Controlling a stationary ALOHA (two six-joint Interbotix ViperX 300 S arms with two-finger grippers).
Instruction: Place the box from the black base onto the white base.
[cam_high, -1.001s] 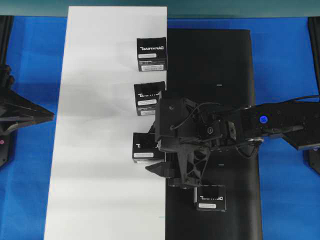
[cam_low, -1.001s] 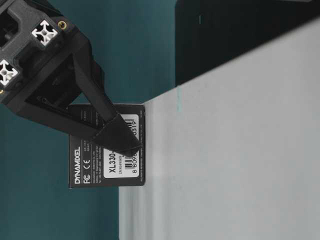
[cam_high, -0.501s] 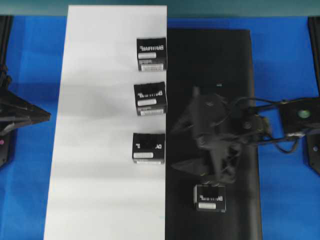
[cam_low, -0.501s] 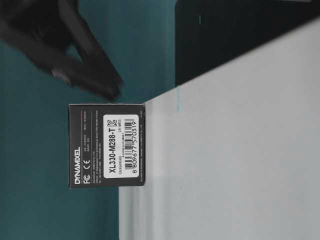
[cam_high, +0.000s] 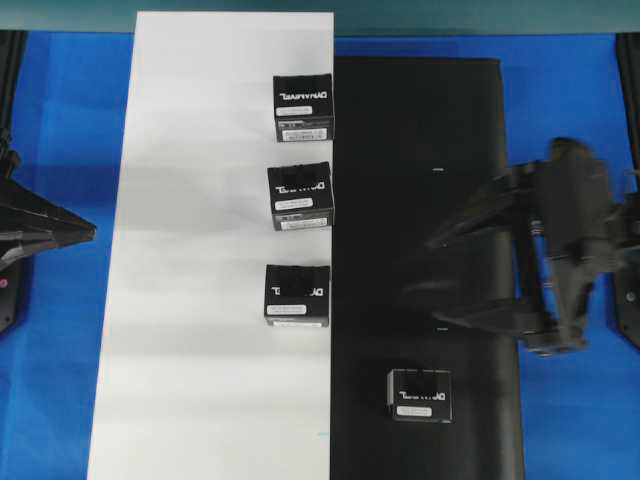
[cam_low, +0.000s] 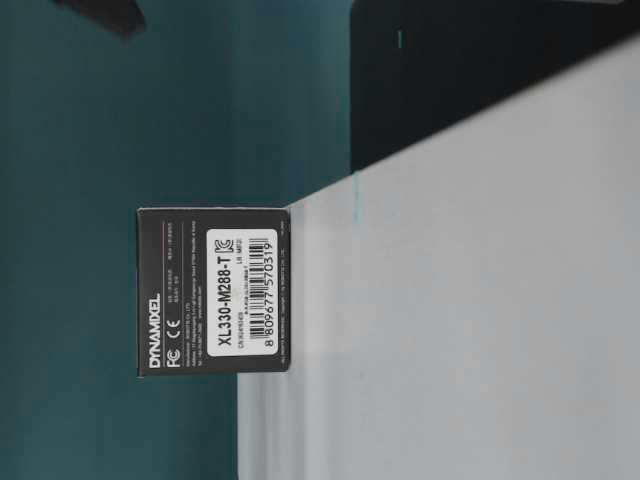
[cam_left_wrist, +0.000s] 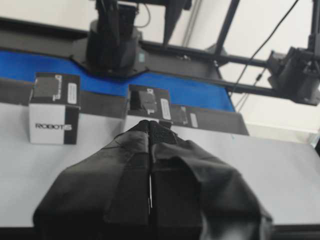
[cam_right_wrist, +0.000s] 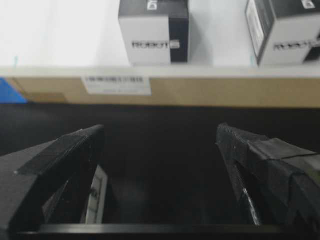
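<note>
Item: box (cam_high: 420, 394), small black cuboid carton, white lettering and pale label strip on top. Location: lower part of the black base (cam_high: 420, 200), toward 6 o'clock of that sheet, standing apart from the three like cartons (cam_high: 299, 195) lined along the right edge of the white base (cam_high: 200, 250), at about 10 o'clock from it.

Handling (judged): light cardboard, stiff enough to hold shape under moderate squeeze, faces smooth and possibly slippery; corners could dent. Best taken across two opposite side walls, pads flat and low, label side up.

Right gripper (cam_high: 425, 283): jaws spread wide, nothing between them, hovering over the black base at about 12 o'clock from the box, not touching it.

Left gripper (cam_left_wrist: 150, 131): fingers pressed together, empty, parked at the left edge.
</note>
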